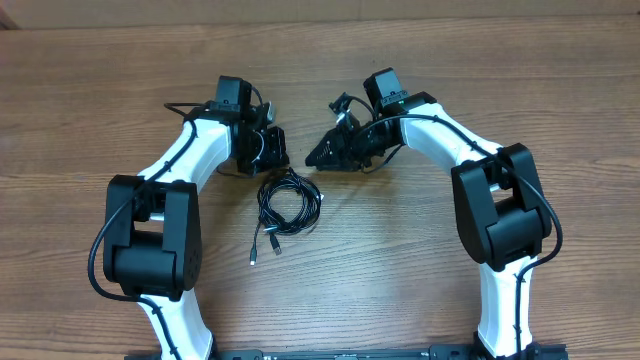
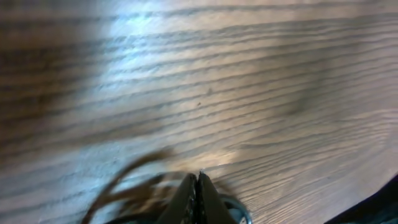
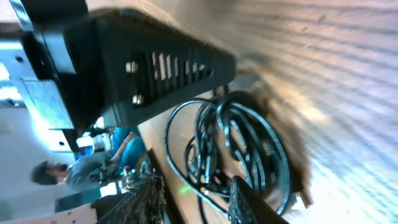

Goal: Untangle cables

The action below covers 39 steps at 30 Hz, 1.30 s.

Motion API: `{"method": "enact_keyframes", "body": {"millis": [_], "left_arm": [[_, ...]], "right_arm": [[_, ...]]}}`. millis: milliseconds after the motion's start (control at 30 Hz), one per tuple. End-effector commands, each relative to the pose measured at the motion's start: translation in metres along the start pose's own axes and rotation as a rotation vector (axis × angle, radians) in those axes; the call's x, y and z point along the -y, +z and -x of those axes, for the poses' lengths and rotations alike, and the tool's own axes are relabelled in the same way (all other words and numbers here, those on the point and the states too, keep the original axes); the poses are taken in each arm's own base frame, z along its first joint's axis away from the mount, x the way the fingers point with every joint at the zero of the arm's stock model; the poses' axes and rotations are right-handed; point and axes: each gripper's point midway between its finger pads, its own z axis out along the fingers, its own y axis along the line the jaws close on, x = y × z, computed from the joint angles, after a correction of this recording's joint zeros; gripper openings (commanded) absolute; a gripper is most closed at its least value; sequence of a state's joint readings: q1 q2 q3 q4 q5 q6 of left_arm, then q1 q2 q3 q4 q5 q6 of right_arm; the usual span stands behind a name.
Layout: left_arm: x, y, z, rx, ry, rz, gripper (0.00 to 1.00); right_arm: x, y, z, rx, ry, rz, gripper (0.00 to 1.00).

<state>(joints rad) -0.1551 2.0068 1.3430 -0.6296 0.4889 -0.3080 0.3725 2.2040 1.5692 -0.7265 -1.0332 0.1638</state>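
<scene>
Coiled black cables (image 1: 290, 200) lie at the centre of the desk (image 1: 420, 270), plugs toward the robot-side edge. Left gripper (image 2: 198, 186): fingers pressed together beside the coil. Right gripper (image 1: 318, 156): fingers spread, near the coil.

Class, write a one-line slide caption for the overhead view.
Left gripper and right gripper poised beside the coiled black cables on the wooden table.

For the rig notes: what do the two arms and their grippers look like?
The left arm and right arm have white links with bulky black joint housings; a thin black wire runs along each. A black camera block tops each wrist. The left gripper and right gripper are black; the right's fingers are broad wedges with slots and screws. No markings legible.
</scene>
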Motion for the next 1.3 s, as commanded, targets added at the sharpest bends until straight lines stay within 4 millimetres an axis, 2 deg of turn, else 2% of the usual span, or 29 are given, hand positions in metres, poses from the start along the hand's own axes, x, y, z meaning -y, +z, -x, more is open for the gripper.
{"method": "enact_keyframes", "body": {"millis": [0,67,200,233,300,333,433,667,800,867,1033,1133,1267], "left_arm": [[0.036,-0.020,0.013,0.048,0.119,-0.153,0.04],[0.037,-0.021,0.016,0.057,0.113,-0.158,0.04],[0.010,-0.017,0.013,0.057,0.024,0.000,0.07],[0.005,-0.015,0.012,0.058,0.008,0.039,0.11],[0.000,-0.013,0.008,0.054,-0.030,0.092,0.41],[0.001,-0.011,0.006,0.049,-0.043,0.098,0.46],[0.009,-0.007,0.000,0.034,-0.026,0.096,0.36],[0.014,0.010,-0.008,0.013,0.002,0.133,0.33],[0.010,0.012,-0.015,-0.014,-0.009,0.142,0.19],[0.009,0.011,-0.018,-0.029,-0.007,0.149,0.16],[0.006,0.010,-0.025,-0.057,0.002,0.160,0.18],[0.007,0.005,-0.018,-0.044,0.035,0.141,0.18],[0.036,-0.024,0.005,-0.010,0.087,0.001,0.31]], "right_arm": [[-0.018,0.004,0.000,-0.011,-0.054,0.020,0.35],[-0.009,0.006,0.001,-0.002,-0.038,-0.039,0.35],[-0.002,0.006,0.002,0.008,-0.025,-0.082,0.36],[-0.001,0.006,0.002,0.009,-0.023,-0.089,0.36],[0.003,0.006,0.001,0.009,-0.015,-0.110,0.36],[0.005,0.006,0.001,0.008,-0.011,-0.119,0.36],[0.010,0.007,-0.005,-0.003,0.011,-0.133,0.36],[0.030,0.007,-0.010,-0.004,0.039,-0.215,0.36],[0.039,0.008,-0.013,-0.004,0.049,-0.242,0.36],[0.043,0.010,-0.015,0.000,0.065,-0.241,0.35],[0.052,0.015,-0.021,0.012,0.148,-0.233,0.32],[0.040,0.019,-0.026,-0.013,0.151,-0.149,0.33],[0.028,0.020,-0.026,-0.025,0.142,-0.081,0.33]]}}
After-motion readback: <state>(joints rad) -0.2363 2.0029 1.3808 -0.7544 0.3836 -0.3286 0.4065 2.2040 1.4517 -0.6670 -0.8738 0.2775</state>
